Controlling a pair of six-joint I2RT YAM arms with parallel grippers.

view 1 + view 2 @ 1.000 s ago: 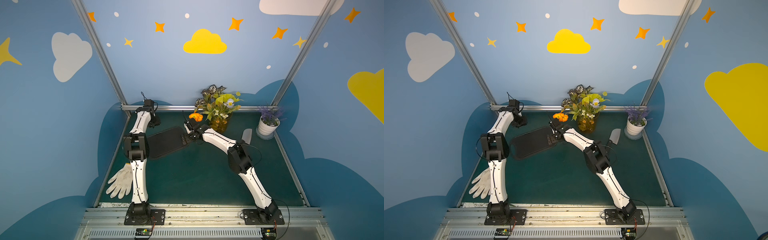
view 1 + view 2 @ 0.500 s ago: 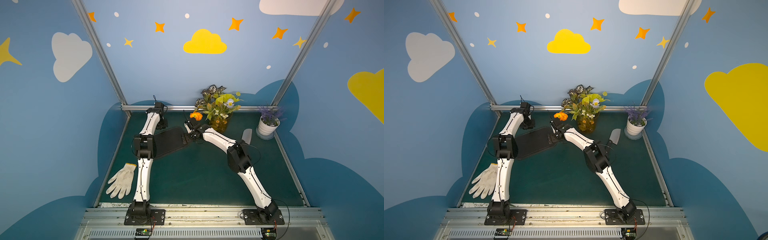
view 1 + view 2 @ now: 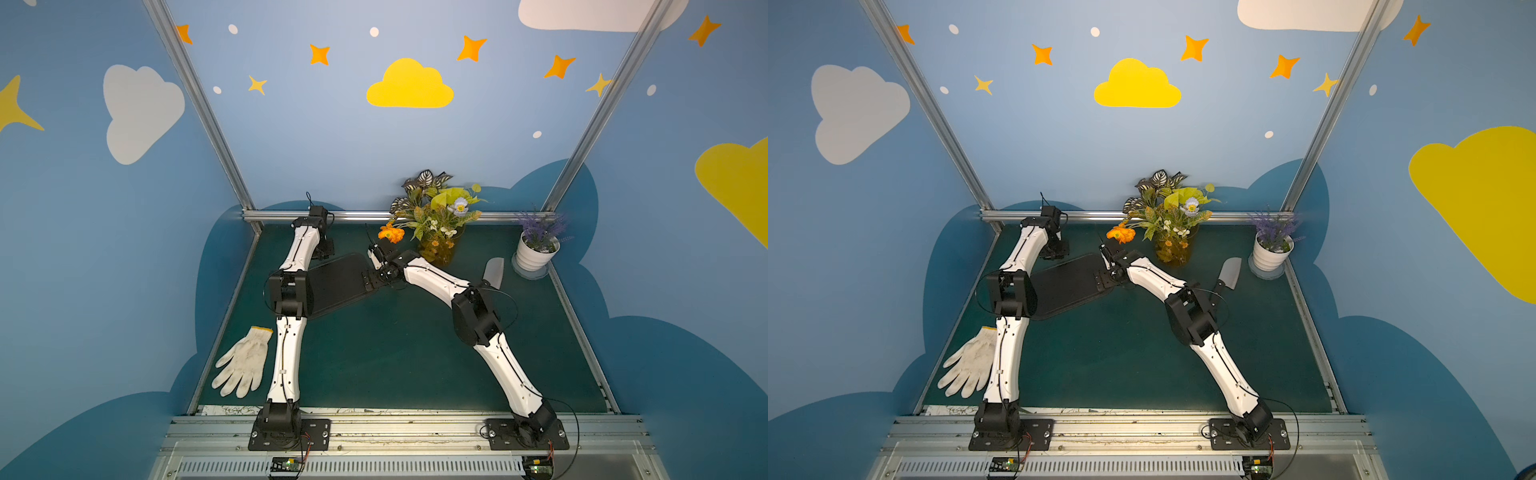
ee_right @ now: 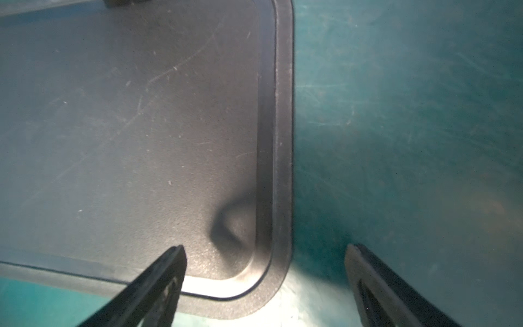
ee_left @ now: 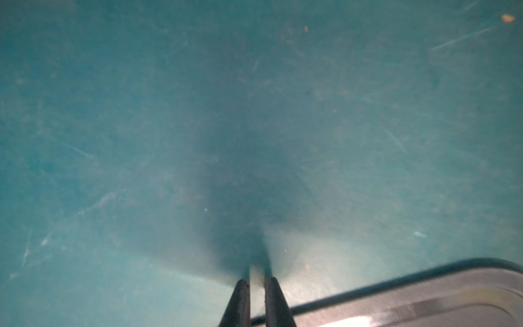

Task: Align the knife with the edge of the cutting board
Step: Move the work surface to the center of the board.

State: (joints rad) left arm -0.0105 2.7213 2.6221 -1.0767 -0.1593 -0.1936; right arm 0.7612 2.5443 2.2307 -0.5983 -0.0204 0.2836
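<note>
The black cutting board (image 3: 338, 282) (image 3: 1067, 286) lies flat at the back left of the green mat. The knife (image 3: 493, 269) (image 3: 1230, 271) lies apart at the back right, silver blade showing, its handle partly behind my right elbow. My right gripper (image 3: 374, 276) (image 4: 264, 248) stands open astride a rounded board corner (image 4: 277, 283), one finger over the board (image 4: 141, 127), one over the mat. My left gripper (image 3: 326, 251) (image 5: 257, 280) points down at bare mat just off the board's far edge (image 5: 424, 294). Only a thin slit shows between its fingers, and nothing is in them.
A white work glove (image 3: 243, 365) lies at the front left beside my left arm. A vase of flowers (image 3: 436, 232) and a white pot of lavender (image 3: 536, 253) stand along the back rail (image 3: 361, 215). Blue walls close in on three sides.
My left arm has swung right from the back-left corner to the board's far edge, and its fingers have come together. The right arm, board and knife have not moved.
</note>
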